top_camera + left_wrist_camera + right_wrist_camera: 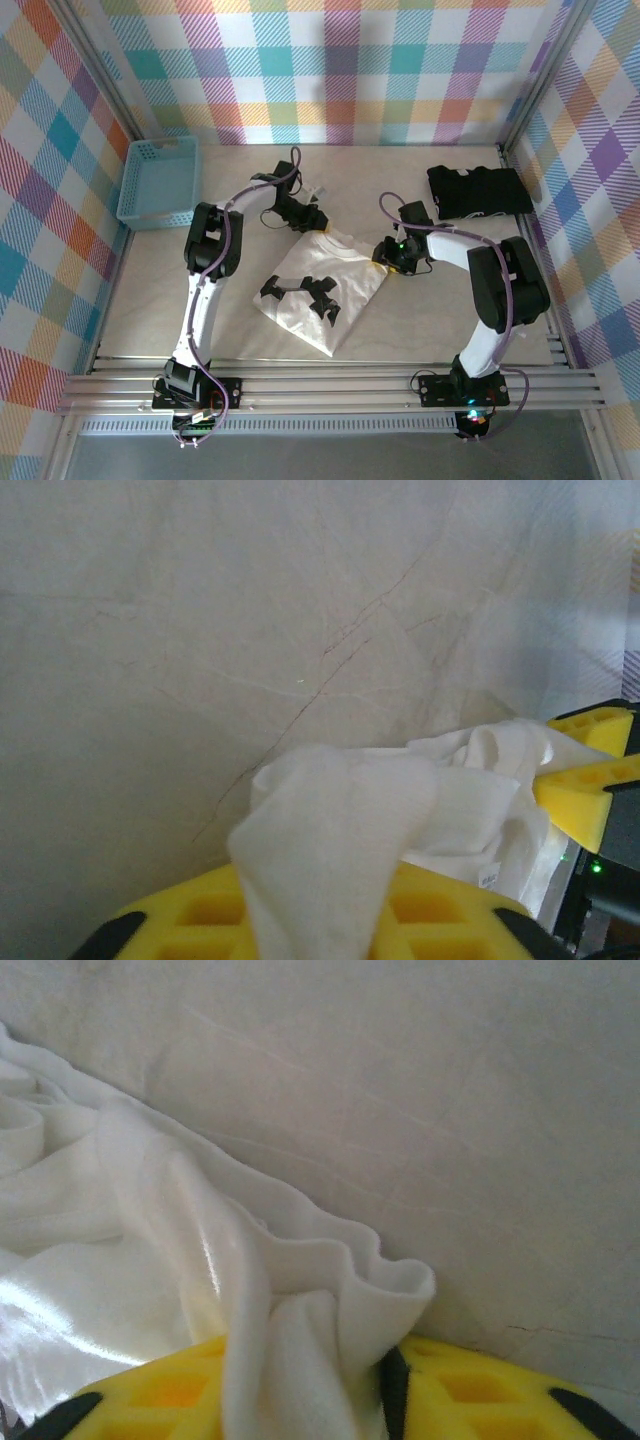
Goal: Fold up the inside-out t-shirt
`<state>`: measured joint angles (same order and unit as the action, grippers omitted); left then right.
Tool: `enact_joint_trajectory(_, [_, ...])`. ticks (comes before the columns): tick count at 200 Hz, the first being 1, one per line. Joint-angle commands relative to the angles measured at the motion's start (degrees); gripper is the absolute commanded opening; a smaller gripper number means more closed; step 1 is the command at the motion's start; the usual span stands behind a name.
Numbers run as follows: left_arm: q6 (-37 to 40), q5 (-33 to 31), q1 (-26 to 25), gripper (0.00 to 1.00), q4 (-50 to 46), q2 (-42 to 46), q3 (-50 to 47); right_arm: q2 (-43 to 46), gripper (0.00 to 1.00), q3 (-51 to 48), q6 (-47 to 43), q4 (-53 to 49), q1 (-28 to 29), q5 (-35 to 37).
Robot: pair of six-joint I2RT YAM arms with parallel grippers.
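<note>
Tabletop [150, 300] bears t-shirt [350, 272] gripped by left pincer [320, 226] and right pincer [380, 262].

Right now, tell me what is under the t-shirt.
The t-shirt lies on the pale table, and bare tabletop shows all round it. Whatever is beneath the cloth is covered, so I cannot tell.

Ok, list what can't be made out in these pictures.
- Grip of the left jaws: in the left wrist view, the shirt drapes over them.
- Grip of the right jaws: in the right wrist view, a shirt fold covers the gap.
- Print on the tag: in the left wrist view, too small and blurred.
- Marks on the black garment: in the top view, too small.
</note>
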<state>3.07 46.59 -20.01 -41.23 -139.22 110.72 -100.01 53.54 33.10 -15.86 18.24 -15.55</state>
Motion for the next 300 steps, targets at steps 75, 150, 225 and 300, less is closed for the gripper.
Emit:
enact_joint_trajectory(75, [-8.59, 1.26, 4.48, 0.0, 3.6, 0.23, 3.11, -2.0, 0.0, 4.02, -2.32, 21.49, 0.14, -4.73])
enact_joint_trajectory(150, [-20.35, -3.32, 8.5, 0.0, 14.28, 4.41, 2.65, -5.25, 0.0, 15.11, -9.81, 19.59, -3.01, -5.24])
enact_joint_trajectory(225, [-26.78, -7.93, 9.38, 0.0, 11.44, 6.33, 27.6, -9.12, 0.0, 45.46, -18.54, 9.38, -5.5, -9.76])
enact_joint_trajectory(300, [-24.91, -10.51, 5.51, 0.0, 24.63, 39.06, -24.25, 7.75, 0.0, 21.25, -20.62, 11.85, -5.3, -19.59])
